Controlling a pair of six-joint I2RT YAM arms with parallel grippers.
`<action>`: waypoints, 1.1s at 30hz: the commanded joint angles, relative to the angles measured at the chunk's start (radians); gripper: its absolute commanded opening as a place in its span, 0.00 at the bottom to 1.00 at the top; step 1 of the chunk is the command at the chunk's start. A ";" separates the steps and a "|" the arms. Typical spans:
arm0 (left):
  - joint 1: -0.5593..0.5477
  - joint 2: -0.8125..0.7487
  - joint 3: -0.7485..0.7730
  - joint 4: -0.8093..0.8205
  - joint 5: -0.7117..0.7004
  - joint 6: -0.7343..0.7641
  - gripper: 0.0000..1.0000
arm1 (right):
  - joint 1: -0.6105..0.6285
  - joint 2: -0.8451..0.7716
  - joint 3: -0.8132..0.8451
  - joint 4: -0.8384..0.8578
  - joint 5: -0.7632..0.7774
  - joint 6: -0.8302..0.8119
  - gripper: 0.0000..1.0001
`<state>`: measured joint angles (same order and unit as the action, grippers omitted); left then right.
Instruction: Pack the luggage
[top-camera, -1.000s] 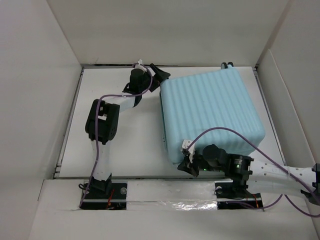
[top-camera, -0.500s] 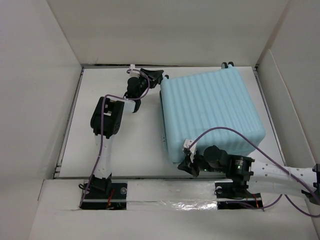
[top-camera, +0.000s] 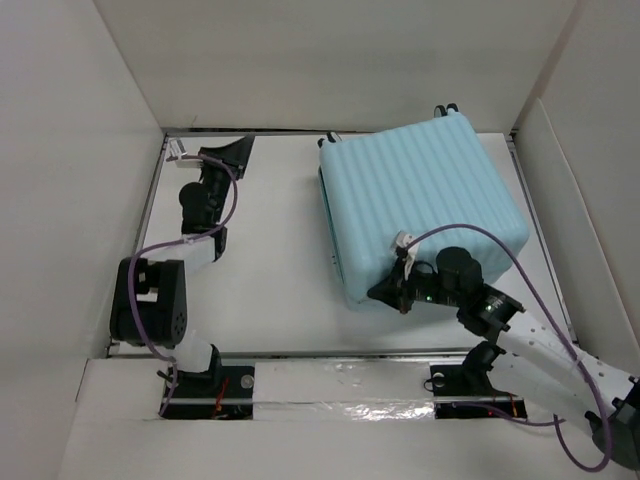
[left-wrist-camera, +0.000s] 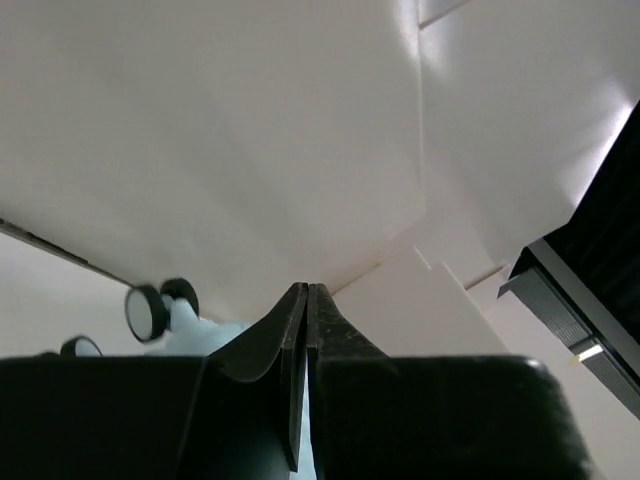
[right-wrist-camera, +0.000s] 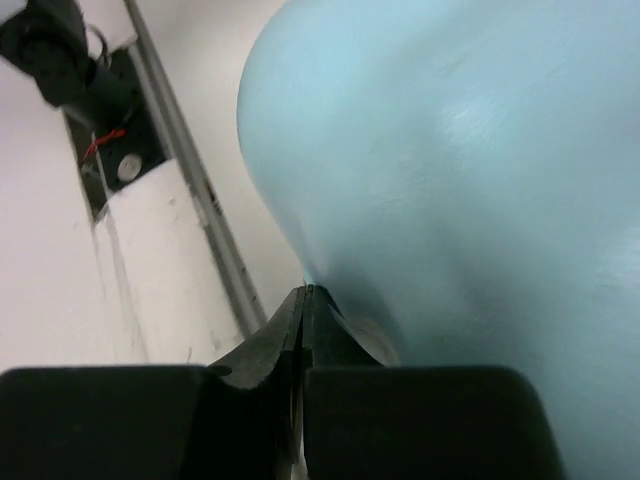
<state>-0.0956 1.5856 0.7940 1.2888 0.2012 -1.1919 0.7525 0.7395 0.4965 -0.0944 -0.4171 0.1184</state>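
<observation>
Lying closed, ribbed shell up, on the right of the table, the luggage points its wheels at the back wall (judged: only squaring or zipping remains). The right gripper, jaws shut with nothing visible between them, sits at the near-left corner, probably to push. The left gripper, shut and empty, hangs well apart.

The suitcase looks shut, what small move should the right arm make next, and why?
Probably ease the right gripper back off the luggage: its jaws are shut at the near-left corner, the shell lies closed, and the left gripper is shut by the far wall.
</observation>
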 joint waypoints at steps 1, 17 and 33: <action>-0.023 -0.090 -0.128 0.049 0.013 0.067 0.00 | -0.169 0.035 0.121 0.109 -0.052 -0.072 0.00; -0.141 0.355 0.476 -0.465 0.303 0.276 0.93 | -0.021 -0.324 -0.055 -0.130 0.032 0.098 0.00; -0.202 0.741 1.045 -0.641 0.340 0.164 0.99 | 0.030 -0.206 -0.039 -0.045 0.078 0.087 0.60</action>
<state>-0.2806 2.3119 1.7447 0.6735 0.5449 -1.0115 0.7742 0.5552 0.4362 -0.2035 -0.3462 0.2039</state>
